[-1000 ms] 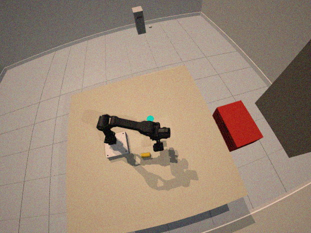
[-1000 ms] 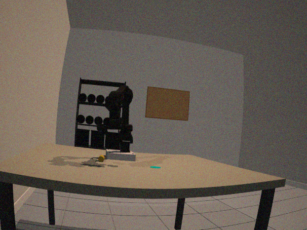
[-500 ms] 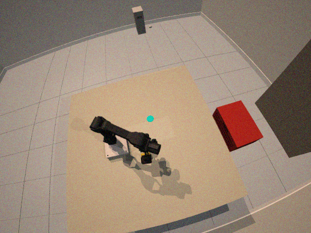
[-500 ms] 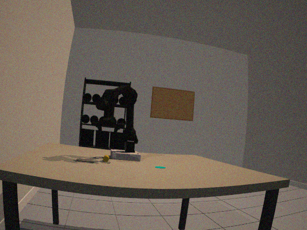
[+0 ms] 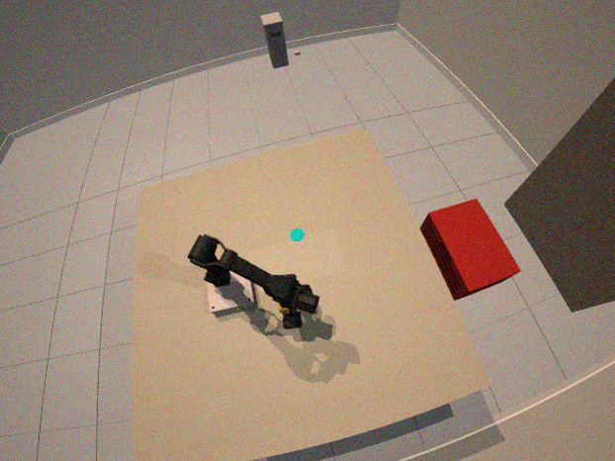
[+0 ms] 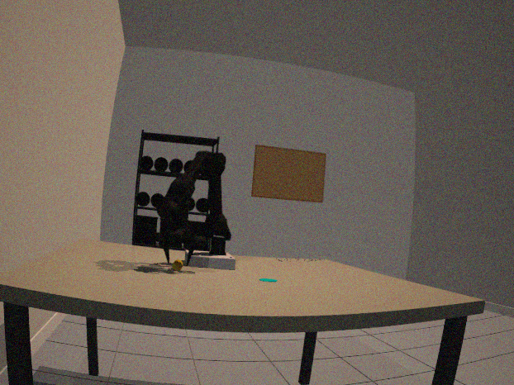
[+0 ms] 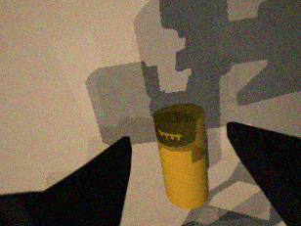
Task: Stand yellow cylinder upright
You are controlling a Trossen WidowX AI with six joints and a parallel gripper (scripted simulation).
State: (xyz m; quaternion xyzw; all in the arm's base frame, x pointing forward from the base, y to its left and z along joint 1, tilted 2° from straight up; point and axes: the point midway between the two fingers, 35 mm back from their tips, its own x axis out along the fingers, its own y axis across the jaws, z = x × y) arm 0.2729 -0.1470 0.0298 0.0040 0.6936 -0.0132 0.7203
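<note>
The yellow tall cylinder (image 5: pixel 284 308) (image 6: pixel 177 265) (image 7: pixel 186 176) lies on its side on the table beside the robot's base. In the top view the arm partly covers it. My gripper (image 6: pixel 177 263) (image 7: pixel 177 136) is open and points down low over the cylinder, with one finger on each side. The wrist view shows a gap between the cylinder and both fingers. The flat cyan circle (image 5: pixel 297 234) (image 6: pixel 268 280) lies on the table away from the gripper, with nothing on it. It is out of the wrist view.
The white base plate (image 5: pixel 217 304) (image 6: pixel 222 262) of the arm stands close to the cylinder. The wooden table (image 5: pixel 205 389) (image 6: pixel 343 290) carries both. A red box (image 5: pixel 477 245) is off the table's side. A black rack (image 6: pixel 180 136) stands behind, beyond the table.
</note>
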